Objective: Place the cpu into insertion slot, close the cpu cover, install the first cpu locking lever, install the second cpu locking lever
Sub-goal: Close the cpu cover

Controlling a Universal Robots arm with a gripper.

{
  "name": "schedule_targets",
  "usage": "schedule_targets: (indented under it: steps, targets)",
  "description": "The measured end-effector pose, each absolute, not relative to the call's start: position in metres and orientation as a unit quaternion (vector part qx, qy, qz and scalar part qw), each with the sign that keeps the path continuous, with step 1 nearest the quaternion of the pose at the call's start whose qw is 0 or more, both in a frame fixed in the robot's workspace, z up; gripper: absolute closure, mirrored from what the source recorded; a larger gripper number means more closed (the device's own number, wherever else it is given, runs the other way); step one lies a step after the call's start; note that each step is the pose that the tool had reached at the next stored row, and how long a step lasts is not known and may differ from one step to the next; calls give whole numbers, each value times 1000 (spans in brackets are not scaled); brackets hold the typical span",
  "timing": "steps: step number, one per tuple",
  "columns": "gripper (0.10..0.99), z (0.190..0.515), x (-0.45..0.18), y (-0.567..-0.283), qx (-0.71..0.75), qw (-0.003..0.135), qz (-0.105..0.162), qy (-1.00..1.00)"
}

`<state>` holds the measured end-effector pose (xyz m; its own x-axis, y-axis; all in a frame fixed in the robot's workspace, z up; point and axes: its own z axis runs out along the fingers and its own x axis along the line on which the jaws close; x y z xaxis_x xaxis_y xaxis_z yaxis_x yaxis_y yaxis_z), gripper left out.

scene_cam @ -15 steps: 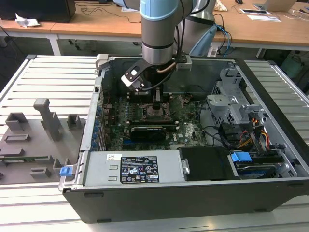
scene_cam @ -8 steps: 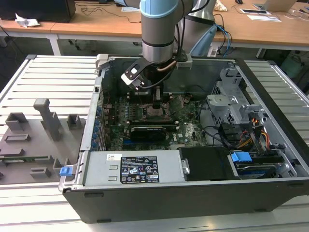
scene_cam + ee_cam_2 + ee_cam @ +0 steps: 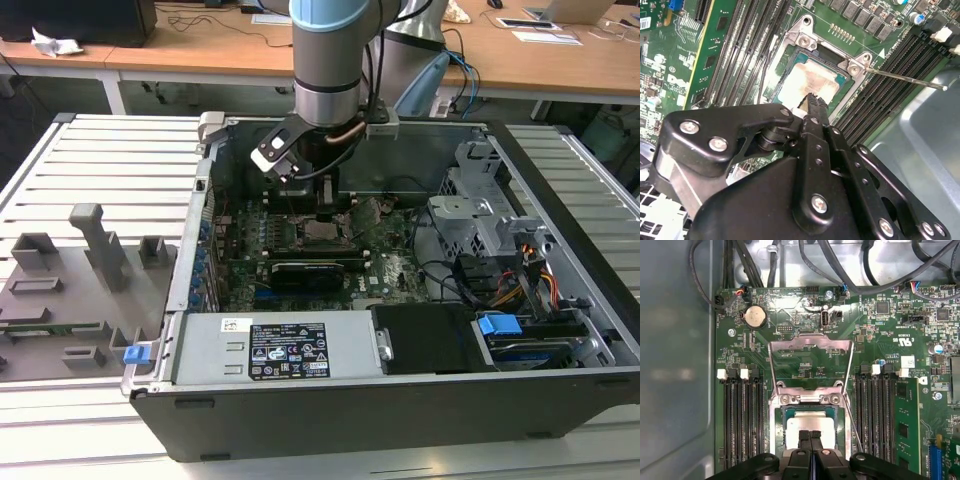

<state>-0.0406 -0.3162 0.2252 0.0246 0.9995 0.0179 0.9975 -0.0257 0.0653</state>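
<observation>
Inside the open computer case point(image 3: 350, 420), the fingers point(image 3: 805, 438) are pressed together, empty, tips at the seated cpu point(image 3: 810, 421).

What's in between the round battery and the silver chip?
The cpu cover, flipped open, lies between the coin battery and the cpu, in the first wrist view.

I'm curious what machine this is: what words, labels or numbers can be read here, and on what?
Black label on the power supply: print too small to read.
White sticker beside it: too small to read.
White lettering on the motherboard: too small to read surely.
</observation>
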Motion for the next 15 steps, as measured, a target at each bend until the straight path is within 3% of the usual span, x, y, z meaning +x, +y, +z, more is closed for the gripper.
schedule_targets:
  steps: [15]
  targets:
    - [980, 240, -18, -316, 716, 17, 29, 697]
